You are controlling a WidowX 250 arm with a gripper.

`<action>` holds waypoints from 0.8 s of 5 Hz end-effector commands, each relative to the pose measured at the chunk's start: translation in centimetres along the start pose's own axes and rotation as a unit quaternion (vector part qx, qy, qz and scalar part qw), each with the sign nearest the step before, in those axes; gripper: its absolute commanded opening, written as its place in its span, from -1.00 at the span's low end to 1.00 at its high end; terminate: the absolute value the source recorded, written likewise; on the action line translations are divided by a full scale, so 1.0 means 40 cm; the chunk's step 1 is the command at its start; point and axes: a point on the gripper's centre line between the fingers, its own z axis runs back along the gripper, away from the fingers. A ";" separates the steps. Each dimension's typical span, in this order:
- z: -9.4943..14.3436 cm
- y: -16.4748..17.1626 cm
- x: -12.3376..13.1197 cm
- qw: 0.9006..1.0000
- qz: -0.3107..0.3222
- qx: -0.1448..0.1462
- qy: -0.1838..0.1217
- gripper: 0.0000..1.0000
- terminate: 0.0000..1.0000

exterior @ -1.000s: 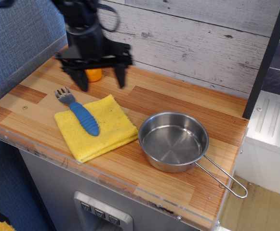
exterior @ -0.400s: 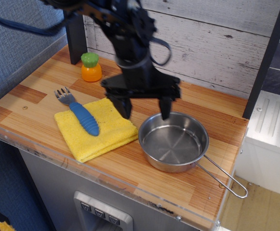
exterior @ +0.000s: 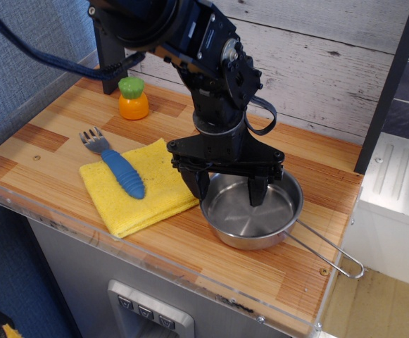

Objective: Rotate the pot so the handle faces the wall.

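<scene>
The pot (exterior: 250, 220) is a shallow shiny steel pan on the wooden counter, right of centre. Its wire handle (exterior: 329, 250) points toward the front right corner, away from the whitewashed plank wall (exterior: 310, 63) at the back. My gripper (exterior: 229, 189) is open, directly over the pot. One finger (exterior: 202, 184) hangs at the pot's left rim and the other finger (exterior: 258, 189) reaches down inside the bowl. It holds nothing.
A yellow cloth (exterior: 139, 187) lies left of the pot with a blue-handled fork (exterior: 115, 165) on it. An orange toy with a green top (exterior: 133, 98) stands at the back left. The counter's clear front edge (exterior: 190, 282) is close to the pot.
My gripper has moved from the back left across to the right and down, now straddling the pot's left side. The pot's handle has shifted slightly.
</scene>
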 end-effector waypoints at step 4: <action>0.019 0.055 0.012 1.000 0.015 0.021 -0.013 1.00 -1.00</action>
